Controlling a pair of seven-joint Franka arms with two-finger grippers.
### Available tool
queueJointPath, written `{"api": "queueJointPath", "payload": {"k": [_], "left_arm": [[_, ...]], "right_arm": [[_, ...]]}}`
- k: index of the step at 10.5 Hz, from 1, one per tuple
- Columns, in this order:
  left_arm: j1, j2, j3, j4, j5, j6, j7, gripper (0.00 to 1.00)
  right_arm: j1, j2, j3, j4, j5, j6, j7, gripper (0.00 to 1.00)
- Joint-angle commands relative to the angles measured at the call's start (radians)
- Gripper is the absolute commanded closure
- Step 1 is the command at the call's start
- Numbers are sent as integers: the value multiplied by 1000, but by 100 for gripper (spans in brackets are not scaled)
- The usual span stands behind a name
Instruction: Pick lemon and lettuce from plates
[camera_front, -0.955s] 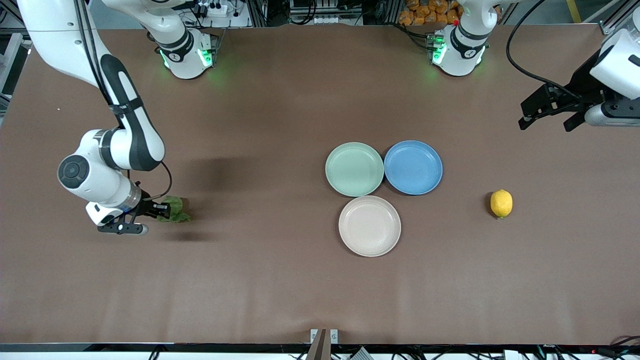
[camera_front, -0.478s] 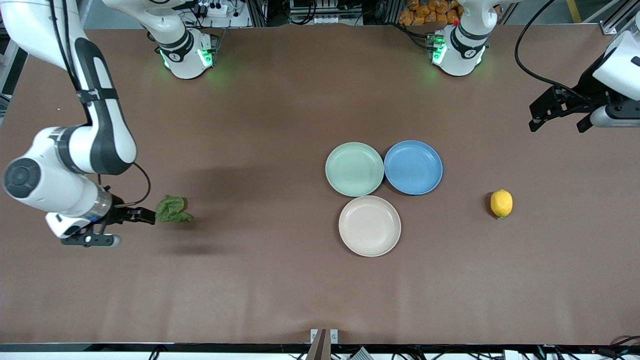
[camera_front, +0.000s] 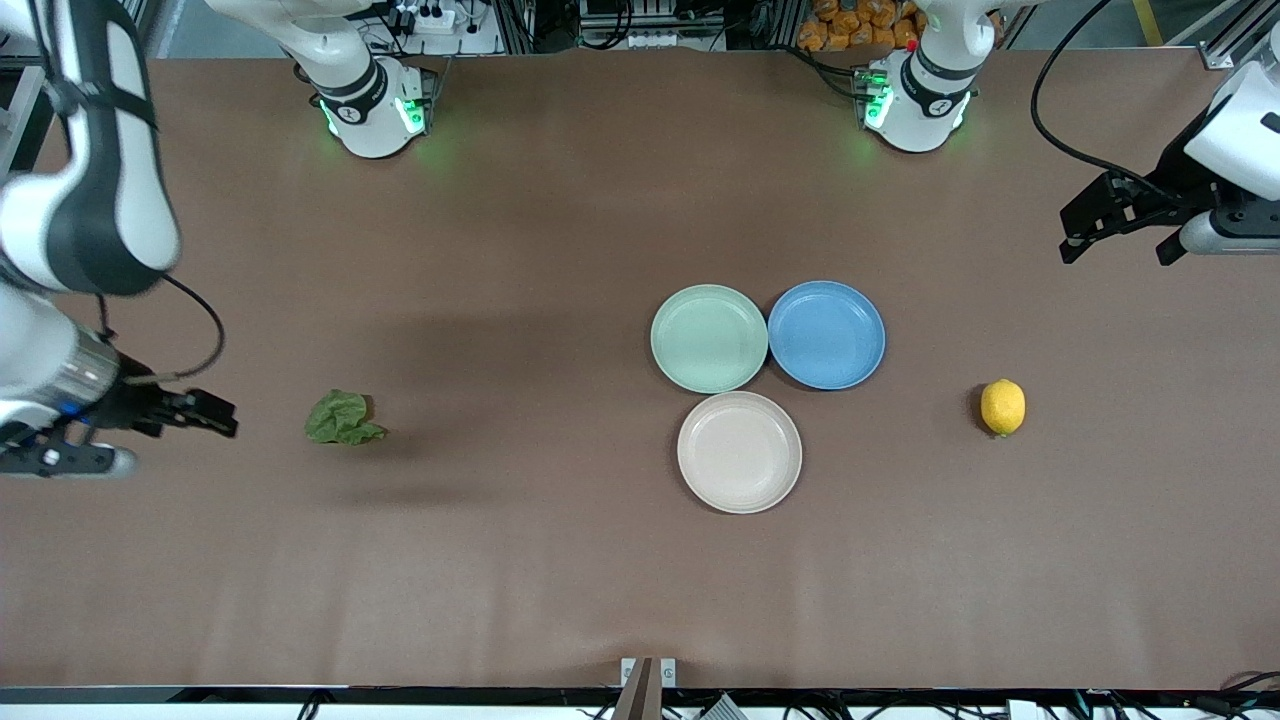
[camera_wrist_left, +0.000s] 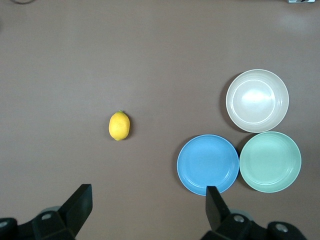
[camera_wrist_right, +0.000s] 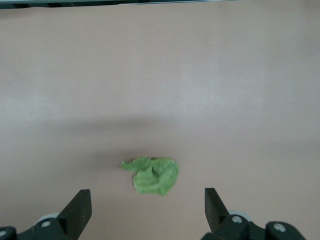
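Yellow lemon (camera_front: 1002, 407), green lettuce (camera_front: 341, 419), mint (camera_front: 709, 338), cream (camera_front: 739, 452) & blue (camera_front: 826, 334) plates.

brown table (camera_front: 560, 560), metal frames and cables along its edge.

Two white arms with dark grey joint bands; round bases (camera_front: 375, 105) lit green. Black cables loop from each forearm to its wrist. Right gripper (camera_front: 205, 412) and left gripper (camera_front: 1120, 225) are black, with flat wedge-shaped fingers (camera_wrist_left: 80, 206); round silver screws sit in the finger mounts. A metallic ring collars the right wrist
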Motion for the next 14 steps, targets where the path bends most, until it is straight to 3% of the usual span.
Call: {"api": "queueJointPath", "payload": {"k": [1, 3, 6, 9, 12, 14], "left_arm": [[-100, 3, 94, 16, 40, -25, 20, 0], [-113, 2, 117, 19, 42, -25, 20, 0], [-105, -2, 107, 20, 34, -25, 51, 0], [-100, -1, 112, 25, -24, -25, 46, 0], [-97, -6, 117, 26, -37, -75, 44, 0], [-97, -6, 117, 26, -38, -88, 47, 0]], "right_arm": [[-21, -110, 75, -22, -4, -110, 2, 0], [-22, -222, 81, -127, -4, -86, 0, 0], [-54, -260, 118, -113, -10, -163, 2, 0], [-53, -297, 118, -139, -19, -80, 17, 0], [-57, -358, 121, -184, -22, -97, 57, 0], [-85, -401, 177, -200, -22, -129, 84, 0]]}}
